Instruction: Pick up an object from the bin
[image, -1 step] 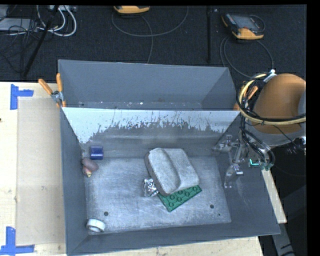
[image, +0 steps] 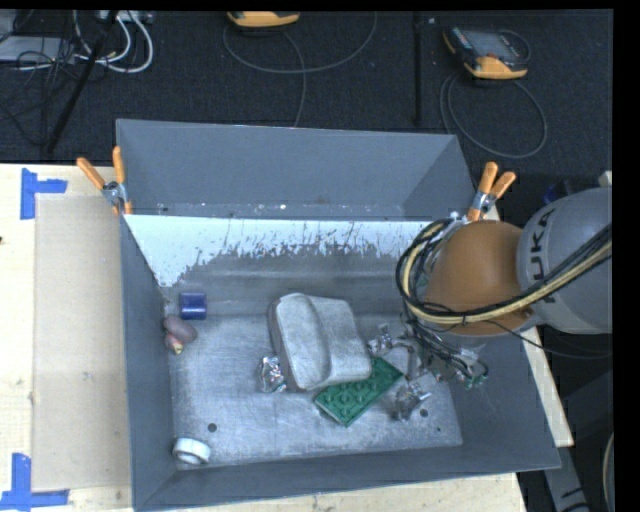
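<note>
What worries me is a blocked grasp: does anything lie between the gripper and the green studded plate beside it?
Nothing visible does. The gripper sits at the right end of the green plate, with no other thing between them. The grey folded pad borders the plate's left side, away from the gripper.

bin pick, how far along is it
Done: the hand is low in the bin, at the right edge of the green studded plate. In hand: nothing visibly held; the plate lies on the floor beside the grey pouch. Left: the grasp and the lift out.
</note>
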